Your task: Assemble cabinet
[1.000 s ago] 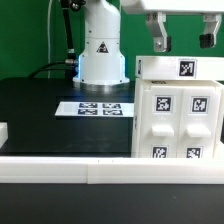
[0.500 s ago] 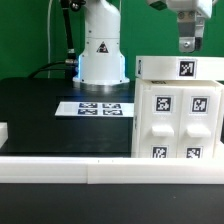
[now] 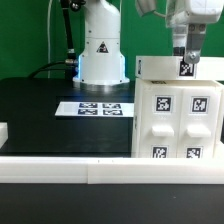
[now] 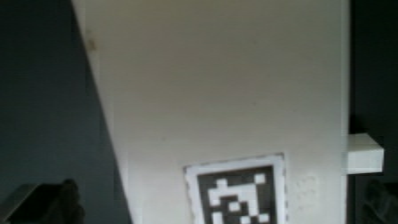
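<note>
The cabinet is the large white tagged box at the exterior view's right, standing on the black table. My gripper has come down onto its top edge, over the tag there. In the wrist view the cabinet's long white top face with a tag fills the picture. My gripper is open. One dark finger stands clear to one side of that face, and the other barely shows at the opposite edge. It holds nothing.
The marker board lies flat on the black table in front of the robot base. A small white block sits at the exterior view's left edge. A white rail runs along the front.
My gripper has turned about its axis and come down from above the cabinet to its top edge. The cabinet has not moved.
</note>
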Controlling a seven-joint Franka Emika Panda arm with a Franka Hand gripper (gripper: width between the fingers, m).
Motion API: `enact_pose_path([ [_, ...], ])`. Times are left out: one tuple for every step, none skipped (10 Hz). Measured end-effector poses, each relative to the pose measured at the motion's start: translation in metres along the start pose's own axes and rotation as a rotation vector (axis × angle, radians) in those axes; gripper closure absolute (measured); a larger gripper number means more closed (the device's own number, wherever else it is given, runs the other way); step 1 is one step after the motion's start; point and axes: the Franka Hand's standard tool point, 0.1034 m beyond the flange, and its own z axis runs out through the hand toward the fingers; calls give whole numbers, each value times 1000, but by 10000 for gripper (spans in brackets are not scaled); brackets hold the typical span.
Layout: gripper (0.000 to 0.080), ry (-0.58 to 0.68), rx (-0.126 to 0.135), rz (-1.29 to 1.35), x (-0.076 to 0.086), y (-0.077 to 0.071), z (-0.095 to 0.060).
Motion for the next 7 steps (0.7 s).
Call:
enact_pose_path([
  [2,-1,4,7,-1,-1,3],
  [2,-2,6,13,-1,-1,4],
  [42,-2,6,27,-1,-1,4],
  [42,-2,6,30,-2,-1,4],
  [218,-3,6,31,-2,-1,5],
  [218,-3,6,32,-3,-1,5],
  [241,-3,6,50,-3,-1,5],
])
